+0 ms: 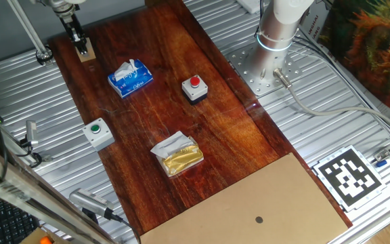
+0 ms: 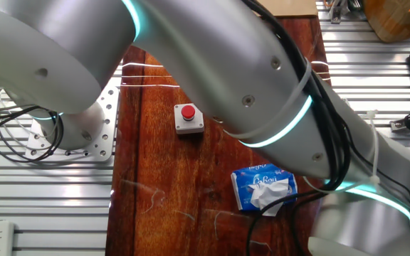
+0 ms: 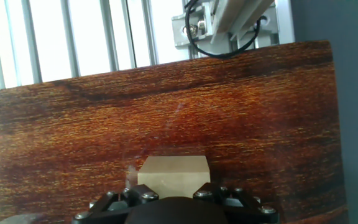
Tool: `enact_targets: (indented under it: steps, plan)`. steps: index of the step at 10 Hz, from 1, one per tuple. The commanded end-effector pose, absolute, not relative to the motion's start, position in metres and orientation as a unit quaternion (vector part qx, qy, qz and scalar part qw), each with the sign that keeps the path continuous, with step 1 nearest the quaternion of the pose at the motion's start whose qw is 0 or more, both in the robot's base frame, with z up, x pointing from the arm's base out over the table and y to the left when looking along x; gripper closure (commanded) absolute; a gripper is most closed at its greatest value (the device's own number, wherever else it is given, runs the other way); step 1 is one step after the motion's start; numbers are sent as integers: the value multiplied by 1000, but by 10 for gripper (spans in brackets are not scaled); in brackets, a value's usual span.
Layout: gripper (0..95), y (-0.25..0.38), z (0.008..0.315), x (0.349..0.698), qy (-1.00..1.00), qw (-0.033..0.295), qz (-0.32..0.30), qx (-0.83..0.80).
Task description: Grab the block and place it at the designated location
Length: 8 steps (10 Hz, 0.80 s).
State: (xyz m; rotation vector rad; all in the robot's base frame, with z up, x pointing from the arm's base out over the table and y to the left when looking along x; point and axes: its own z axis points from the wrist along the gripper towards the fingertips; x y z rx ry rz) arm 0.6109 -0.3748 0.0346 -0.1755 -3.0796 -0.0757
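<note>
Red-brown wooden board (image 1: 181,122) spans the table, cardboard sheet (image 1: 249,210) with centre dot at its near end; tissue pack (image 1: 131,78), gold packet (image 1: 178,156), red button box (image 1: 194,88), green button box (image 1: 98,133) lie on the board; gripper (image 1: 80,42) at far corner, fingers around the wooden block (image 3: 173,174) (grip contact unclear, cannot tell if closed)

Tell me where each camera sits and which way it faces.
One fixed view: high, angled down the dark red-brown wooden board; arm base and gripper at small tan wooden block.
Other fixed view: opposite side, mostly silver arm.
Hand view: along the jaws, block ahead.
Shared by both fixed views: grey red-button box, blue tissue pack.
</note>
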Motion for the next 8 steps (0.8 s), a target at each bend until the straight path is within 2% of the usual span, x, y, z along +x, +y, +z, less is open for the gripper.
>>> enact_targets:
  steps: [1,5,8]
  plan:
    - [760,-374,46,607,-997,35,-26,-59]
    - [760,-371,66,594,-997,33,-29,-60]
    - [760,-372,73,571,-998,29,-30,-57]
